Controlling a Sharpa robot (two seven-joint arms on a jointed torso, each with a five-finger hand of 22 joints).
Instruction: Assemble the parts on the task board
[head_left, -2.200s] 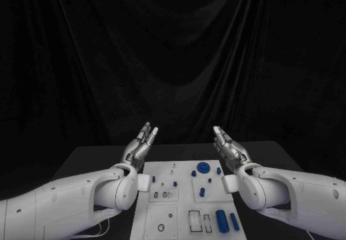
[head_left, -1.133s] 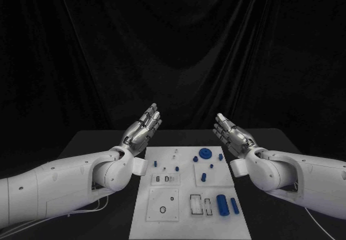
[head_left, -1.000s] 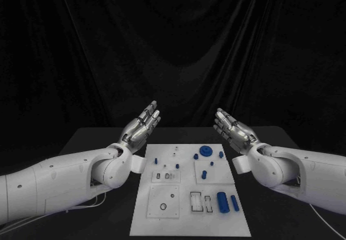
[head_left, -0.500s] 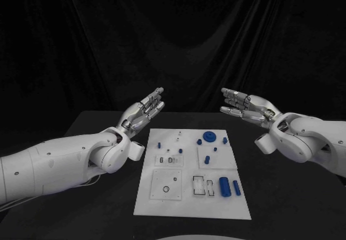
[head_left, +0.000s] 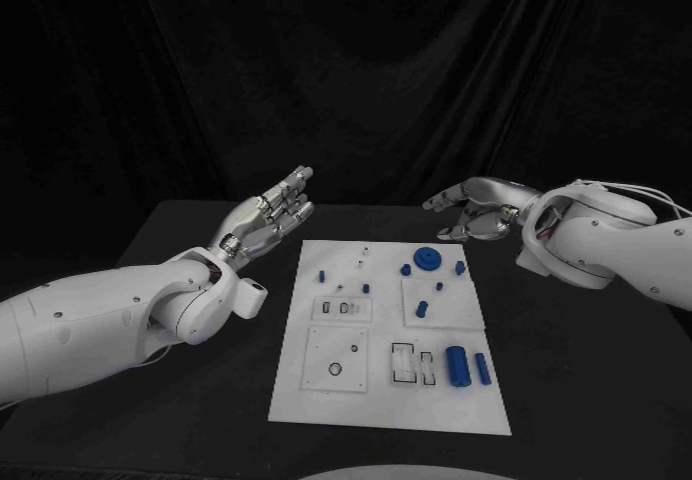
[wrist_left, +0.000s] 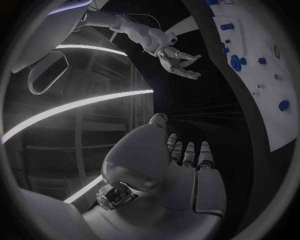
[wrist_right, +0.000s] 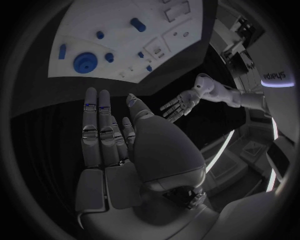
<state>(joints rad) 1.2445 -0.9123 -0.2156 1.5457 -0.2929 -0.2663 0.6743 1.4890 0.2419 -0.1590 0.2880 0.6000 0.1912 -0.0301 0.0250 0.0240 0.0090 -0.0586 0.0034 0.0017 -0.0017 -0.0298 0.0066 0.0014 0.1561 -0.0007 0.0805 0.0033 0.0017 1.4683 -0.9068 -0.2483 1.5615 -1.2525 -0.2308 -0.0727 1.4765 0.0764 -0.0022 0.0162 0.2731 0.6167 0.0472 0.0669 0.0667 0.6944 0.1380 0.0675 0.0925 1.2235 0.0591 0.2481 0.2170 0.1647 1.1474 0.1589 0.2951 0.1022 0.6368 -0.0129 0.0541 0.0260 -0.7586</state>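
Both my left hand (head_left: 267, 218) and right hand (head_left: 476, 208) hover released; I'd lower the right squarely over the blue round part (head_left: 428, 260).

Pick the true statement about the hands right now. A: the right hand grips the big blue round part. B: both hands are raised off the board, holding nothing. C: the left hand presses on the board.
B: the left hand and right hand hover beyond the task board, fingers apart, holding nothing.
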